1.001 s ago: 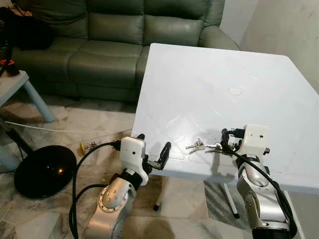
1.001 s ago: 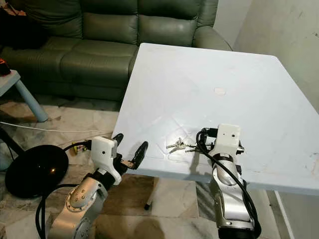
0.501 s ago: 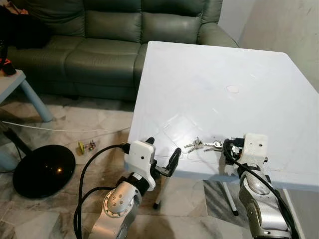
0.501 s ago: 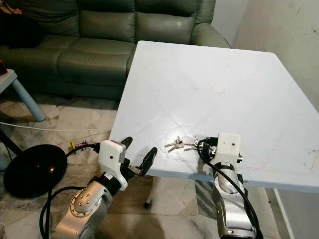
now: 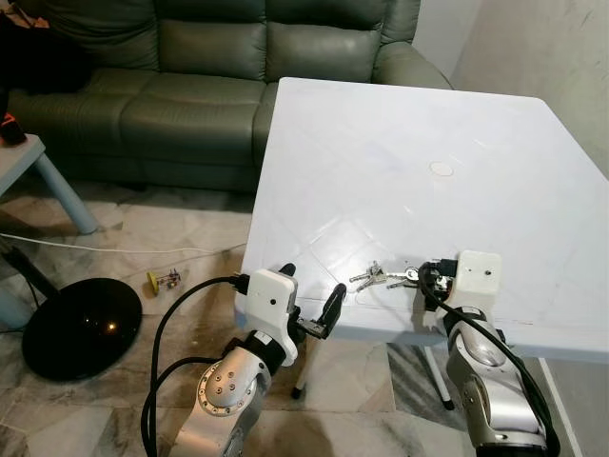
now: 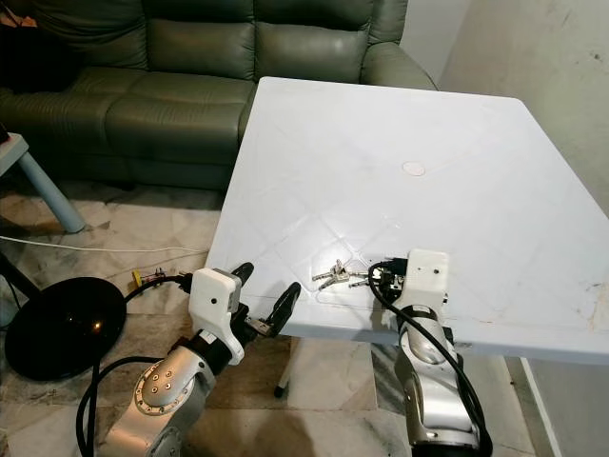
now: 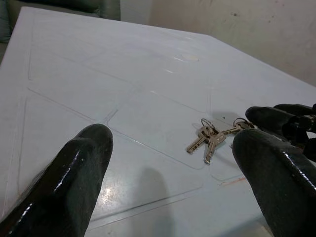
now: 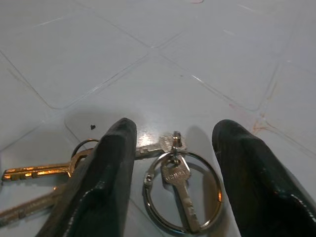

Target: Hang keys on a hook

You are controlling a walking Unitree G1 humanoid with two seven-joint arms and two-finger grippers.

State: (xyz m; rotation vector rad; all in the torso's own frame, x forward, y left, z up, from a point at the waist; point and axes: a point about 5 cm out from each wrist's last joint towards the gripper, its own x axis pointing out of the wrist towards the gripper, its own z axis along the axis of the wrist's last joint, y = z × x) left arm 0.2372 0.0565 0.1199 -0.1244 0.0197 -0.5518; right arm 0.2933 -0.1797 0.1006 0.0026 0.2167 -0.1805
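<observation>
Two grippers are at the near edge of the white table [image 5: 400,143], lower half of the head views. The keys [image 5: 379,278] lie flat on the table top close to that edge, lower centre of the frame, several keys joined to a ring [image 8: 181,190].

Right gripper [image 8: 173,163]: fingers spread apart, one either side of the ring, tips low over the table surface. Nothing is gripped yet. In my judgement this straddling position is set up for a pinch on the ring, which gives a firmer hold than a flat key blade.

Left gripper [image 5: 304,300]: fingers released and wide, holding nothing, at the table edge in the lower left-centre, pointed toward the keys from well apart. It appears to stand by, not to take part.

No hook can be made out in these views, so the hanging place is not confirmed.

Background, upper frame: green sofa [image 5: 190,76]. Lower left: black round base [image 5: 81,328] on the floor.

Assessment: task at the pick-up step; keys not yet lifted.
</observation>
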